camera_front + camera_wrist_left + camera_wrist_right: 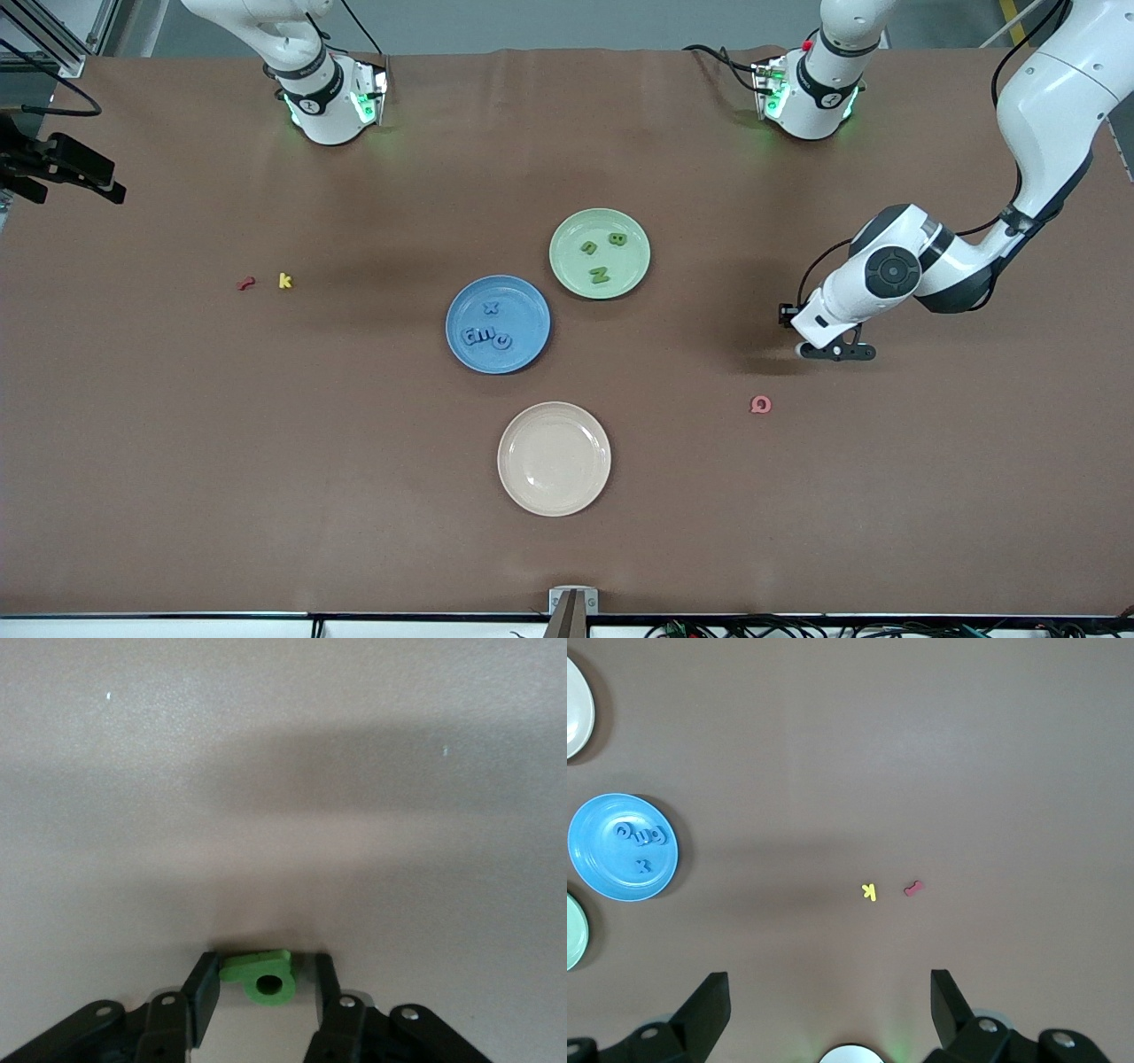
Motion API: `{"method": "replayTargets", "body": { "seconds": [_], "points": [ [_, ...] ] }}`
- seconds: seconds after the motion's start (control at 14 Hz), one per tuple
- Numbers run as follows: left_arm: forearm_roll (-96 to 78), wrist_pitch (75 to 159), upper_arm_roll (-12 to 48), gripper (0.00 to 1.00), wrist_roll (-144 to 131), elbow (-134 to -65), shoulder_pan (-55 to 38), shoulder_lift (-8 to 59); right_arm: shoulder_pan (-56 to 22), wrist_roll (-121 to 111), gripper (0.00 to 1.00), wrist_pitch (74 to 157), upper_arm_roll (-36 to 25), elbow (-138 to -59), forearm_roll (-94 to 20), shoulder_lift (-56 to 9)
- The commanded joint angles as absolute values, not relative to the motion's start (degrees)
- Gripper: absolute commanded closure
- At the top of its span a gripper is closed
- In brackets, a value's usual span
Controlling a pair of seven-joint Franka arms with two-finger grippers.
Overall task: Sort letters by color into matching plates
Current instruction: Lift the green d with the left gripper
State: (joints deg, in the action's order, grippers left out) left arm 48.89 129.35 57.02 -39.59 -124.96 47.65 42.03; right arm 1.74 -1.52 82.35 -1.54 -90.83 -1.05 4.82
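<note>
Left hand (263, 988) closing on green letter (260, 976) low over counter (886, 461), at 3 o'clock from green plate (567, 232). Right hand (830, 1010) hanging wide open, holding nothing, over yellow letter (869, 892).

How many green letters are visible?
4: three in the green plate, namely and; one between the left gripper fingers, down at the table.

— What do the arms look like?
— Glossy white shells, dark grey joint caps, black cables; green lights glow at both bases.
— And the grippers?
— Black fingers (202, 997) with small silver screws.
</note>
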Motion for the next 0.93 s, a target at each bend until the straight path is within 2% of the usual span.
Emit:
{"method": "replayTargets", "body": {
  "seconds": [0.0,0.5,0.86],
  "points": [
    [49.9,129.0,57.5,0.55,-40.0,-126.3,48.9,40.3,1.9,-0.4,0.0,82.7,-1.3,-92.2,-1.6,6.4],
    [49.9,129.0,57.6,0.74,-40.3,-126.2,48.8,40.2,1.9,-0.4,0.0,83.7,-1.3,-92.1,-1.7,6.4],
    [49.8,127.6,58.9,0.78,-40.5,-125.6,48.9,40.1,1.6,-0.4,0.0,83.9,-1.2,-92.1,-1.7,6.4]
  ]
}}
